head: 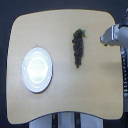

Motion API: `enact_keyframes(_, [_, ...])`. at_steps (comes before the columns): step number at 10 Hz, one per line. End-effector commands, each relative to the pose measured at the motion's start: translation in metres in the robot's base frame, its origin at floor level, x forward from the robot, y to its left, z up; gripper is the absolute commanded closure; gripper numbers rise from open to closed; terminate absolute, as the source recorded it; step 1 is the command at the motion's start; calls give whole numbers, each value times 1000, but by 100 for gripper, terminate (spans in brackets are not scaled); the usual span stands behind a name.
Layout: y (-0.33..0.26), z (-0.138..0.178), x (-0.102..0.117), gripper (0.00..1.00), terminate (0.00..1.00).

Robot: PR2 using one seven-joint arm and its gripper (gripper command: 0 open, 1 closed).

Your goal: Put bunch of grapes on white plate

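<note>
Grapes [78,48] on a pale wooden table [60,95], lying as one long dark cluster, running roughly top to bottom of the exterior view. Bit of green stem at the upper end, near the far edge of the table. Flat on the bare wood, touching nothing else.

White plate [37,70] toward the exterior view's left, round and shiny, raised rim, flat centre, nothing on it. Well apart from the grapes, with open tabletop between the two. Grapes about as long as the plate is wide.

Gripper [104,39] at the exterior view's right, over the table's right edge, near the upper corner. Grey and blurred, pointing toward the grapes' stem end but clearly apart from them, with a strip of bare wood between. Too small and soft to make out the fingers; cannot tell whether spread or closed. Nothing visibly held. Rest of the arm [120,37] trailing off past the right border of the view.

Dark floor around the table on all sides, some pale gear at the bottom edge, too blurred to name.
</note>
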State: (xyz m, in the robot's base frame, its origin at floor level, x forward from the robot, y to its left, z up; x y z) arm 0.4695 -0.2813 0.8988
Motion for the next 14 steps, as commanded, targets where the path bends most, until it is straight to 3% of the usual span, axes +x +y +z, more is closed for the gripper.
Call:
enact_keyframes(1, [0, 0, 0, 0, 0])
enact_keyframes(8, [46, -12, 25, 0, 0])
enact_keyframes(14, [121, -57, 43, 0, 0])
